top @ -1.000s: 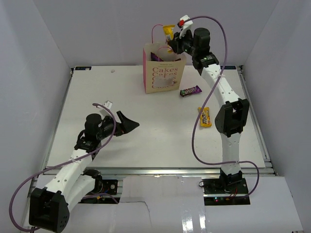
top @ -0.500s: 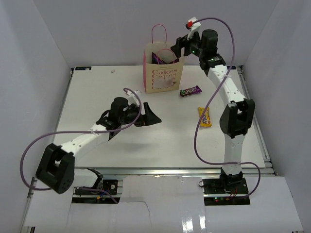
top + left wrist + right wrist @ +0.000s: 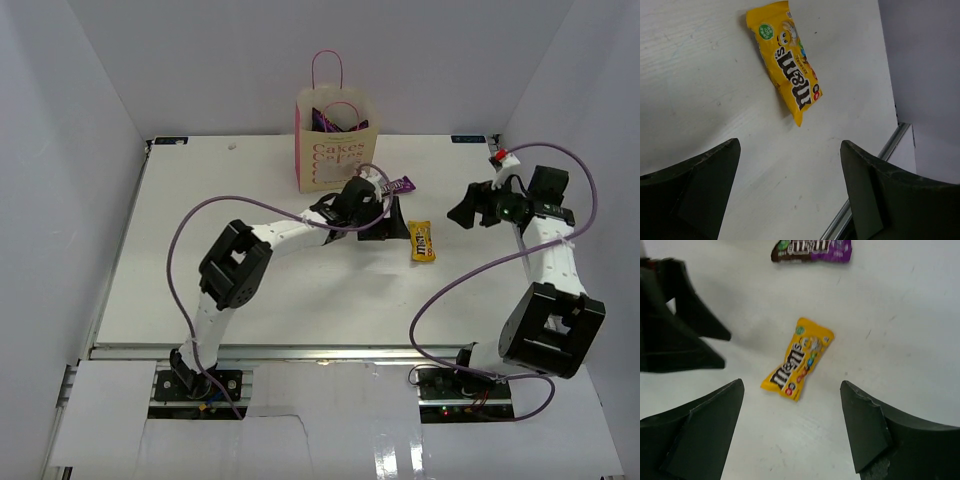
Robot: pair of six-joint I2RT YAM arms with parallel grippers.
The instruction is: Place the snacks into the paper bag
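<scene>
"Toward the near edge of the counter (image 3: 200, 260), past the two arm bases, what comes first?"

"One yellow candy packet (image 3: 422, 241). It lies flat on the white top, right of centre, printed side up."

"And the claws?"

"Reaching across from the left, the left claw (image 3: 392, 226) hangs just beside the packet, on its left, and is not touching it. The left wrist camera shows its fingers (image 3: 695, 190) standing wide apart with nothing between them, and the packet lies beyond the tips."

"The other one?"

"On the packet's other side, a little farther back, the right claw (image 3: 458, 210) hovers near it and points toward it. From its own wrist camera the two fingers (image 3: 875, 435) are spread wide and empty. The packet sits on the counter between and beyond them, and the other arm's dark fingers show at the left edge."

"Farther back?"

"A dark brown-purple candy bar (image 3: 398, 185) lies on the counter just behind the left claw. Its left end is hidden by that arm."

"And the bag?"

"Near the far edge, left of the bar, the paper bag (image 3: 335, 155) stands upright. It has a tan front printed 'Cakes', a pink side and a thin pink handle looping above. A purple chip bag (image 3: 333, 118) shows in its open mouth. What else is inside I cannot tell."
</scene>
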